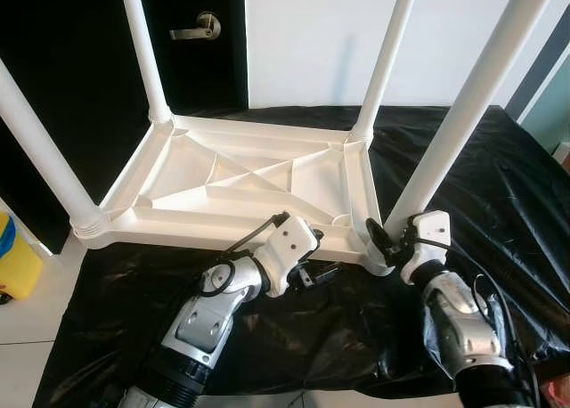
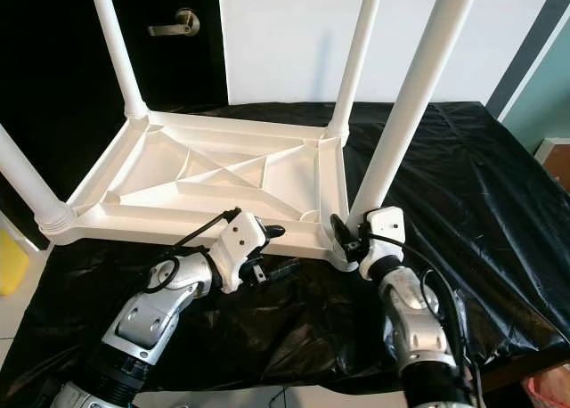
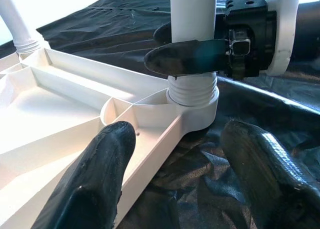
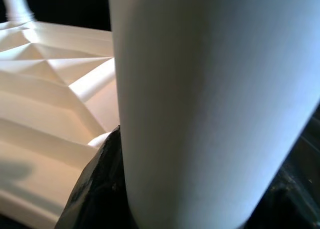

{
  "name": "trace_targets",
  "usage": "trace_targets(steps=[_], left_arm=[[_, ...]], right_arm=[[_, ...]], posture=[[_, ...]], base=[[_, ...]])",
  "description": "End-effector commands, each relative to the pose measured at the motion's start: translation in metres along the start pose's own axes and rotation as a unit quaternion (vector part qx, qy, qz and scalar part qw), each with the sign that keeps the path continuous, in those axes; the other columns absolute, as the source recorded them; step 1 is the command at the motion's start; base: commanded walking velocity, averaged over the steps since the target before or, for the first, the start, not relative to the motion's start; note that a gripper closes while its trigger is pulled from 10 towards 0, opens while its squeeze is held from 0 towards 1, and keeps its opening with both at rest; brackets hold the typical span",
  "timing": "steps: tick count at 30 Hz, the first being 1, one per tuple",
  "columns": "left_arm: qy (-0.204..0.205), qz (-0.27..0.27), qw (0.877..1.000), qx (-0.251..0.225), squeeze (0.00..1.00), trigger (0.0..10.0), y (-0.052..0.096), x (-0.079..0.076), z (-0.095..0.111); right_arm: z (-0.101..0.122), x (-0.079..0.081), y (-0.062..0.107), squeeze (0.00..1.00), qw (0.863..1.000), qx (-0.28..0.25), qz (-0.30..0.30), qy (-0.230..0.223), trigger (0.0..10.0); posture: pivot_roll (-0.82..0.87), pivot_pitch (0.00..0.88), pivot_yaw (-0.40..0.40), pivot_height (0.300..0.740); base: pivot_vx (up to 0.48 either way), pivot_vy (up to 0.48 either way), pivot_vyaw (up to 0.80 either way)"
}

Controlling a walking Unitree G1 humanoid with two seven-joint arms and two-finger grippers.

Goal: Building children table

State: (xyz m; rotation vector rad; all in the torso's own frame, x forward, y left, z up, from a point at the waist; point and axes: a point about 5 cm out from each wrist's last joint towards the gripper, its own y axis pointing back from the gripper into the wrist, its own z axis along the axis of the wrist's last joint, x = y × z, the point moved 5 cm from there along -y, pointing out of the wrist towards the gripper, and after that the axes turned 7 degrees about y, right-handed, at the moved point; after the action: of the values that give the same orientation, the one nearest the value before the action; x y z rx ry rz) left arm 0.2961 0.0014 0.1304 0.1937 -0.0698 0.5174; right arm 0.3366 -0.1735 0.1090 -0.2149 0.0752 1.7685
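A white plastic table top [image 1: 240, 181] lies upside down on a black sheet [image 1: 499, 185], with its legs pointing up. My right gripper [image 1: 381, 239] is shut on the near right leg [image 1: 463, 123] just above its threaded socket; the right wrist view has that leg [image 4: 210, 99] close up. In the left wrist view the right fingers [image 3: 190, 56] clasp the leg [image 3: 193, 14]. My left gripper [image 1: 322, 255] is open at the table top's front rim, left of that corner. One of its fingers [image 3: 100, 174] is over the rim and the other is over the sheet.
Three more legs stand at the far left [image 1: 142, 47], far right [image 1: 387, 56] and near left [image 1: 40, 150] corners. A black door with a metal handle [image 1: 200, 27] is behind. A yellow container [image 1: 13, 261] sits on the pale floor at left.
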Motion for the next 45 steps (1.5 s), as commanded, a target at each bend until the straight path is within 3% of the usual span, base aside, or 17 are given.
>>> trace_targets(steps=[1,10,12,15,29,30,34,38,43,45], left_arm=[[0.003,0.026,1.0,0.0,0.0,10.0,0.0,0.006,0.0],[0.003,0.027,1.0,0.0,0.0,10.0,0.0,0.006,0.0],[0.005,0.027,1.0,0.0,0.0,10.0,0.0,0.005,-0.001],[0.005,0.026,1.0,0.0,0.0,10.0,0.0,0.004,-0.001],[0.006,0.025,1.0,0.002,0.0,10.0,0.0,0.004,-0.001],[0.006,0.025,1.0,0.002,0.0,10.0,0.0,0.004,-0.001],[0.007,0.026,1.0,0.002,0.0,10.0,0.001,0.004,-0.002],[0.006,0.024,1.0,0.004,0.0,10.0,0.001,0.003,-0.002],[0.006,0.024,1.0,0.004,0.0,10.0,0.001,0.003,-0.002],[0.006,0.025,1.0,0.003,0.0,10.0,0.0,0.004,-0.002]], right_arm=[[-0.016,-0.007,0.008,0.0,0.998,0.038,-0.041,-0.004,10.0],[-0.014,-0.005,0.009,0.0,0.997,0.04,-0.067,-0.004,10.0],[-0.016,0.015,0.014,0.0,0.986,0.06,-0.149,-0.051,10.0],[-0.016,0.022,0.014,0.0,0.982,0.064,-0.167,-0.065,10.0],[-0.013,0.018,0.015,0.0,0.98,0.06,-0.182,-0.056,10.0],[-0.009,0.018,0.014,1.0,0.983,0.049,-0.166,-0.058,10.0],[0.0,0.016,0.013,1.0,0.987,0.027,-0.144,-0.057,10.0],[0.009,0.003,0.014,1.0,0.995,-0.005,-0.097,-0.038,10.0],[0.009,0.001,0.015,1.0,0.995,-0.008,-0.093,-0.034,10.0],[0.009,-0.007,0.015,1.0,0.999,-0.013,-0.027,-0.025,10.0]], posture=[[0.0,0.0,-0.044,0.74],[0.0,0.0,-0.045,0.74],[0.0,0.0,-0.045,0.74],[0.0,0.0,-0.045,0.74],[0.0,0.0,-0.043,0.74],[0.0,0.0,-0.043,0.74],[0.0,0.0,-0.043,0.74],[0.0,0.0,-0.044,0.74],[0.0,0.0,-0.044,0.74],[0.0,0.0,-0.044,0.74]], base=[[0.0,0.0,0.0],[0.0,0.0,0.0],[0.0,0.0,0.0],[0.0,0.0,0.0],[0.0,0.0,0.0],[0.0,0.0,0.0],[0.0,0.0,0.0],[0.0,0.0,0.0],[0.0,0.0,0.0],[0.0,0.0,0.0]])
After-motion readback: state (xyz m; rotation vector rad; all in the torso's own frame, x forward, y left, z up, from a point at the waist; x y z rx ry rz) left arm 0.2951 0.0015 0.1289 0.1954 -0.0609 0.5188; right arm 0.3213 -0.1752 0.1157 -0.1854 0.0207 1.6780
